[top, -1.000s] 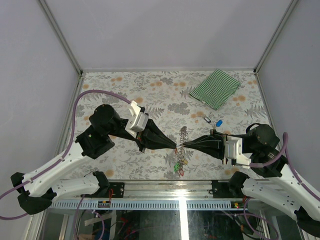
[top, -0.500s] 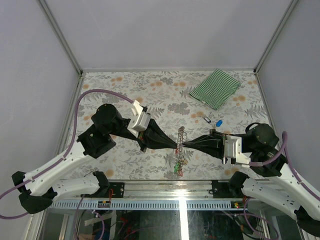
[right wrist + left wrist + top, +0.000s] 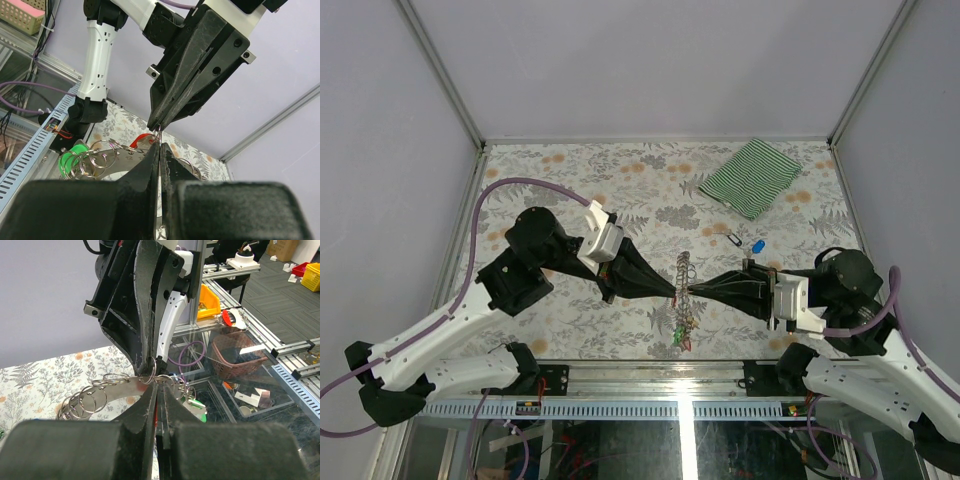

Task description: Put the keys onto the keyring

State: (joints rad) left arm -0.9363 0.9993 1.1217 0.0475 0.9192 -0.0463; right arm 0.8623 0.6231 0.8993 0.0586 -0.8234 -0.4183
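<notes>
Both outstretched — left claw (image 3: 671, 293) meets right claw (image 3: 692, 291) at the keyring (image 3: 685, 267).

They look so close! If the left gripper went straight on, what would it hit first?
The left gripper would likely meet the right gripper at once: their shut tips face each other, only the red key and the keyring between them.

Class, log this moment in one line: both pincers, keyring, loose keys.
left pincer: shut on red key | right pincer: shut on keyring | blue key: loose on table
</notes>
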